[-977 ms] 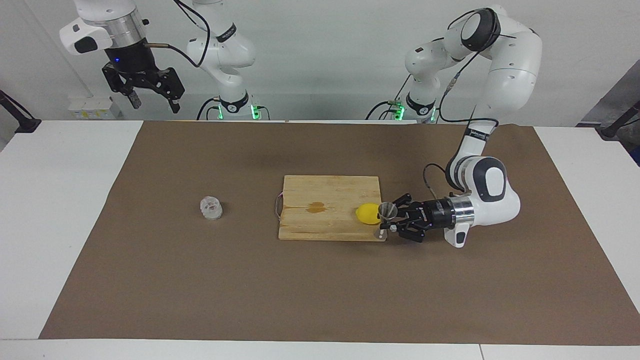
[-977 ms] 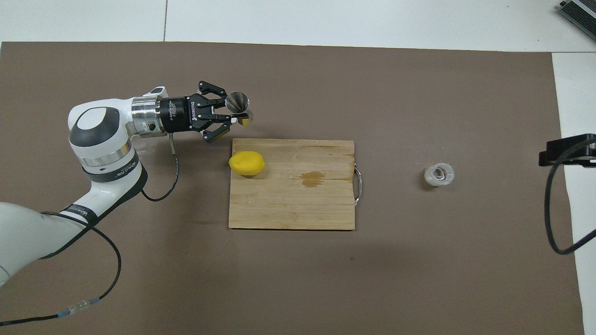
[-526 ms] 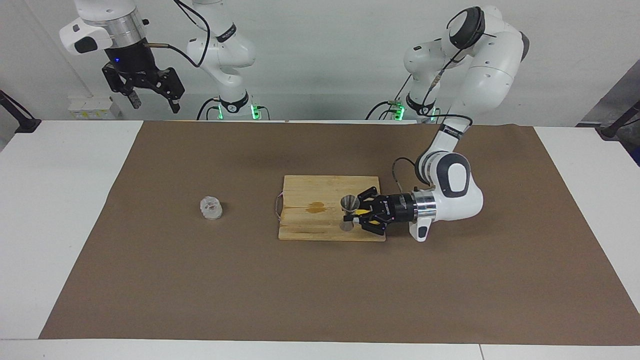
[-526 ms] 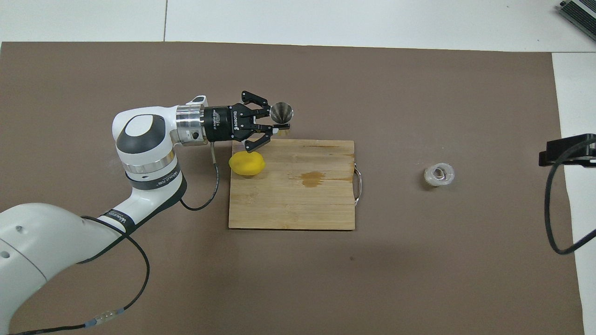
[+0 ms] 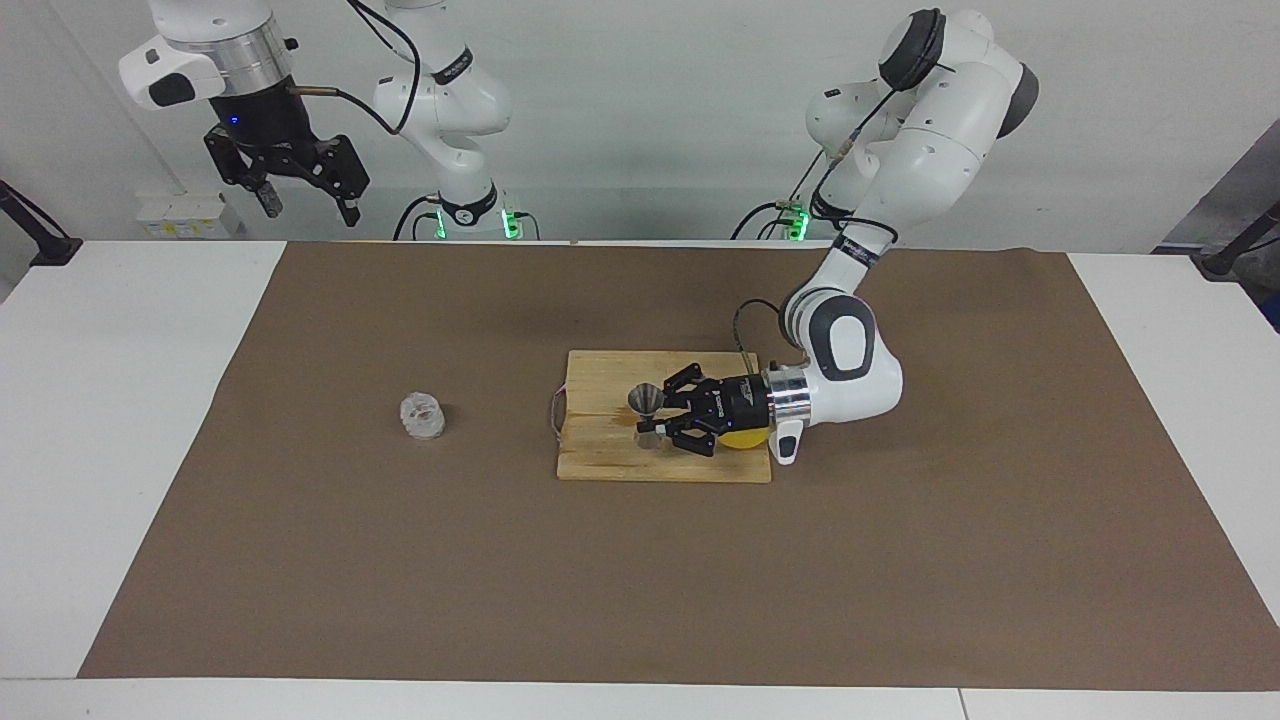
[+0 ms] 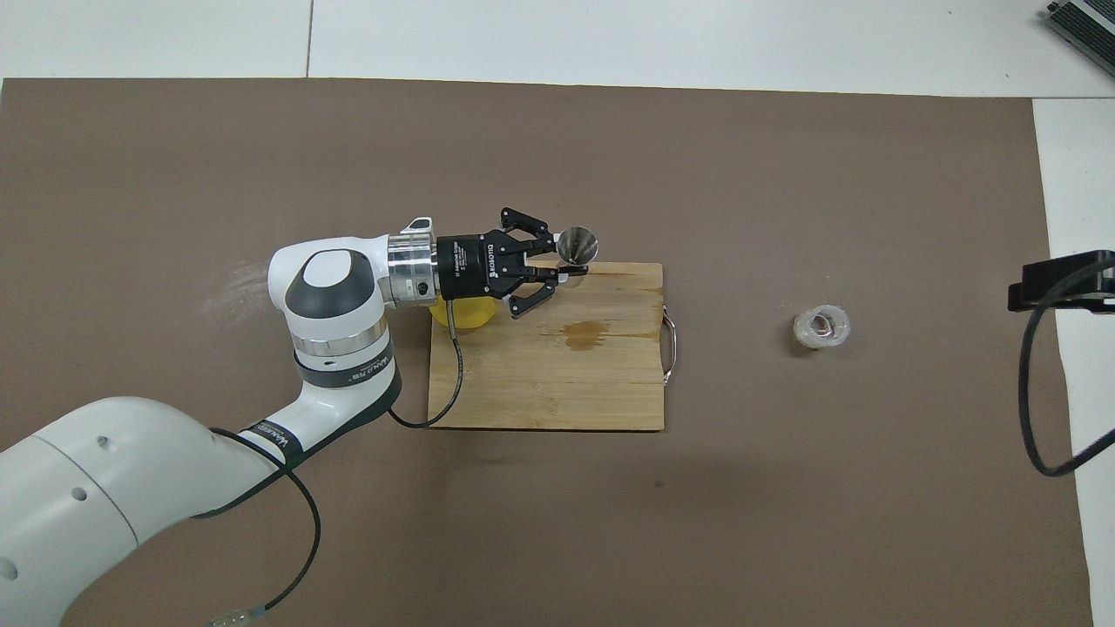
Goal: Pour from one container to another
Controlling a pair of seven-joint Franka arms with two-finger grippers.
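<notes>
The small clear faceted glass cup (image 5: 422,416) (image 6: 821,326) stands alone on the brown mat, toward the right arm's end of the table. My left gripper (image 5: 655,416) (image 6: 566,262) is shut on the narrow waist of the silvery steel jigger (image 5: 645,400) (image 6: 577,246). It holds the jigger upright, mouth up, over the wooden cutting board (image 5: 600,462) (image 6: 557,392). The glass cup is well apart from the jigger. My right gripper (image 5: 308,205) waits high above the table's corner, open and holding nothing.
A yellow lemon (image 5: 745,439) (image 6: 470,315) lies on the board, largely covered by the left wrist. The board has a brown stain (image 6: 585,333) and a wire handle (image 6: 669,340) on the side facing the glass cup. A brown mat (image 5: 400,560) covers the table.
The left arm has carried the jigger from beside the board's end, past the lemon, to over the board, toward the glass cup. The wrist now covers most of the lemon. The right arm has not moved.
</notes>
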